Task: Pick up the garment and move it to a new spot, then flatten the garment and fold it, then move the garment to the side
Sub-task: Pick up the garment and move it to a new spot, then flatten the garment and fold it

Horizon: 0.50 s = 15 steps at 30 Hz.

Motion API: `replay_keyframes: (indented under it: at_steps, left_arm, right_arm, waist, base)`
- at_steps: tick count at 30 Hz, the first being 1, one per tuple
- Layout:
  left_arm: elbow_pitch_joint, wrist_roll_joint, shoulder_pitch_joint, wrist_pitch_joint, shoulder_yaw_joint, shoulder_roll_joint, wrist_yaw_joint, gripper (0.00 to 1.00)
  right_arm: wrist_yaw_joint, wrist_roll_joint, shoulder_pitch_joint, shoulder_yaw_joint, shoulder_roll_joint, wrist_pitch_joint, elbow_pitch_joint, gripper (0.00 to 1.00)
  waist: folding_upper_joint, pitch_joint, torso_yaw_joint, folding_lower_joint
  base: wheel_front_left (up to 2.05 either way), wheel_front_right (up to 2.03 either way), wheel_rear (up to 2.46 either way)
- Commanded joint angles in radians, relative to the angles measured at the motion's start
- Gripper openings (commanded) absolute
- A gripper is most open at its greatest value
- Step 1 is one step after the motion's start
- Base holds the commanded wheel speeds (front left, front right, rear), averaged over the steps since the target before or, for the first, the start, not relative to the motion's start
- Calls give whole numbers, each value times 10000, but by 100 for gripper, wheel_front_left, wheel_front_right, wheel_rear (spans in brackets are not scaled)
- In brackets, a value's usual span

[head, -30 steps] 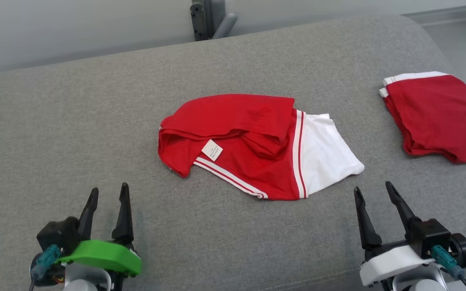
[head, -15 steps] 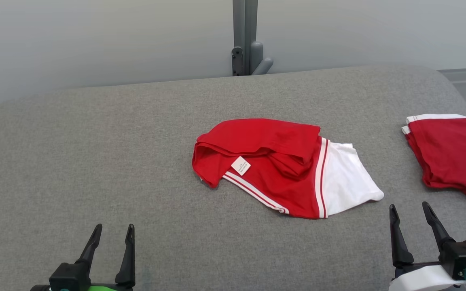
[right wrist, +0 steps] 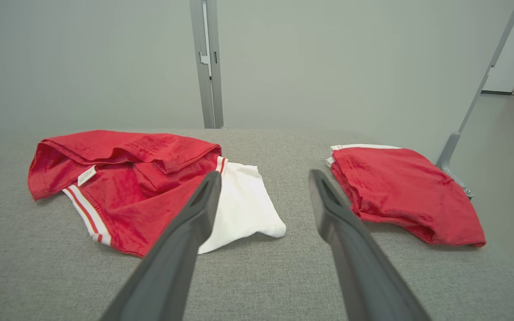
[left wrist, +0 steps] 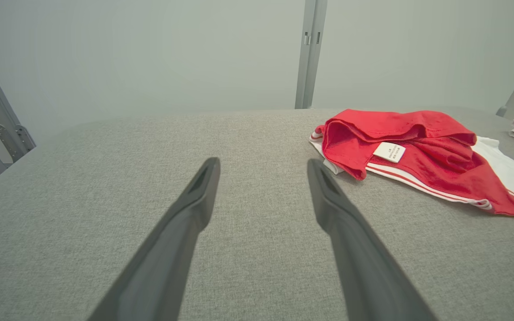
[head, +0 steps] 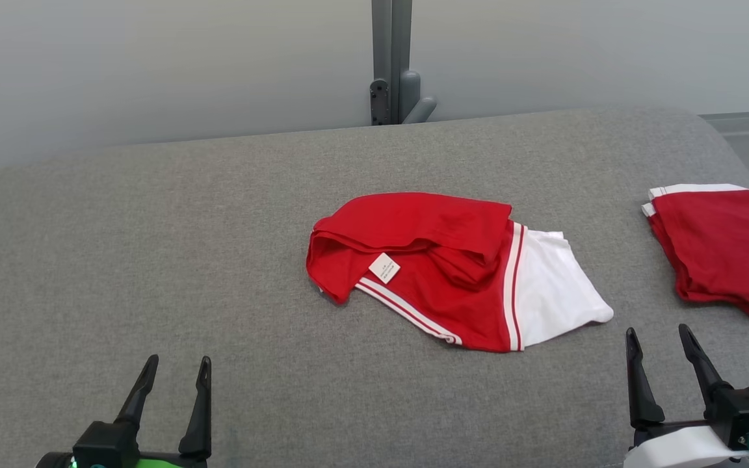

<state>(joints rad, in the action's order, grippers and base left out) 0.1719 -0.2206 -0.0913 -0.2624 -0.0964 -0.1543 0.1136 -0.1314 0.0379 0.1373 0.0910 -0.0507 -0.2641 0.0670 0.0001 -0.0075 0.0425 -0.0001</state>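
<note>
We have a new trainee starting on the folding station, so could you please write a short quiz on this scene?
1. True or false: the left gripper and the right gripper both stand open and hold nothing.
2. Where does the folded garment lie relative to the crumpled garment?
A) to the robot's right of it, apart from it
B) on top of it
C) to the robot's left of it
3. Fill in: the small white label sits on the ___ part of the crumpled garment (red or white).

Key: 1 true; 2 A; 3 red.
</note>
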Motion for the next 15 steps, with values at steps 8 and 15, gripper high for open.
replay_keyframes:
  at_steps: [8,15]
  left_arm:
    - [-67,467,635,-32,-255,51,118,100]
    - [-78,792,2814,639,-1975,-75,173,100]
  right_arm:
    - [15,107,-278,-128,-3,0,-77,100]
    - [15,291,-999,-397,-3,0,-324,100]
  waist:
    - [-1,313,-307,1]
    - [-1,1428,-1304,1]
  base:
    - [0,0,0]
    - [0,0,0]
